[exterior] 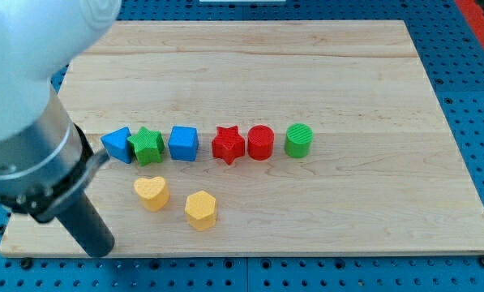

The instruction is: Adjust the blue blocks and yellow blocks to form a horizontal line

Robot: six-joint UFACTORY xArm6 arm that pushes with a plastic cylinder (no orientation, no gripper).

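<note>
A blue wedge-shaped block [117, 144] and a blue cube [183, 143] lie in a row at the board's left middle, with a green star [147, 145] wedged between them. A yellow heart [152, 193] and a yellow hexagon block [201, 209] lie below that row, the hexagon a little lower and to the right. My tip [102, 248] is at the board's bottom left edge, left of and below the yellow heart, touching no block.
A red star [228, 144], a red cylinder [260, 142] and a green cylinder [299, 139] continue the row to the right. The arm's large body [31, 97] covers the view's upper left and the wooden board's [347, 211] left edge.
</note>
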